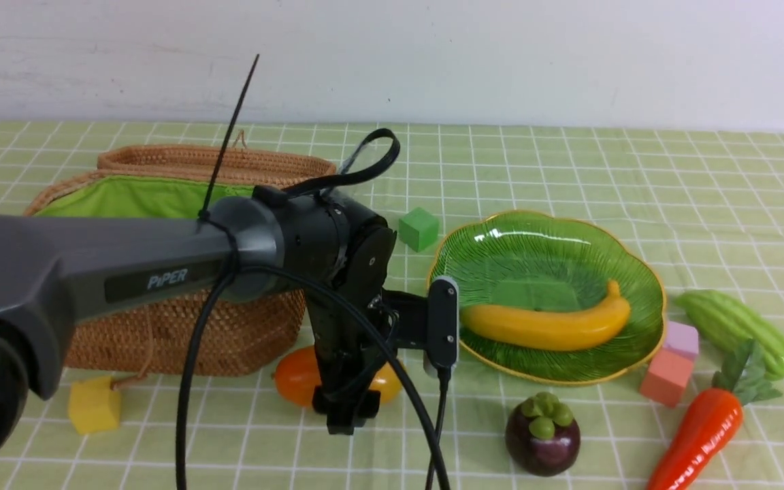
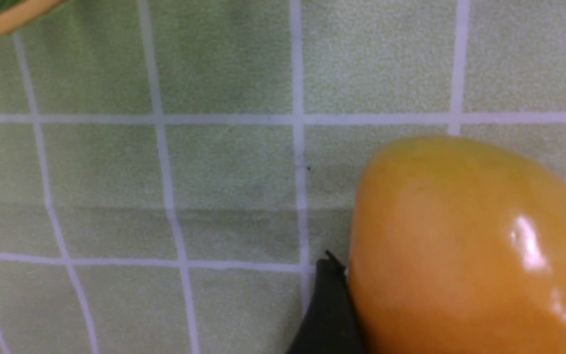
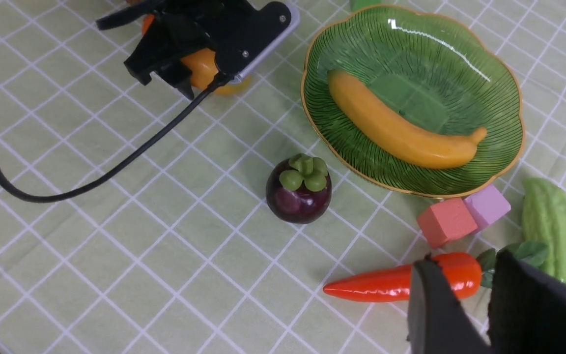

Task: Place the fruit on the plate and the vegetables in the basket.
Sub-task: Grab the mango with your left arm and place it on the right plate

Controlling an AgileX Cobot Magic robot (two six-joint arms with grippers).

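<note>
Left gripper [image 1: 348, 416] down at the mango [image 2: 465, 246], in front of the basket [image 1: 181, 340]: one finger [image 2: 327, 305] touching its side, the other unseen; cannot tell whether clamped or merely spread. Right gripper [image 3: 479, 305] fingers slightly apart, empty, carrot [image 3: 396, 284] beyond them. On the plate [image 1: 535, 252], only the banana [image 1: 548, 327]. Basket contents hidden behind the arm.

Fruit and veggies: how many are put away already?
Done: the banana lies on the plate. In hand: the left gripper is down at the mango on the tablecloth. Left: mangosteen to the plate, carrot and gourd to the basket, whose inside is hidden.
</note>
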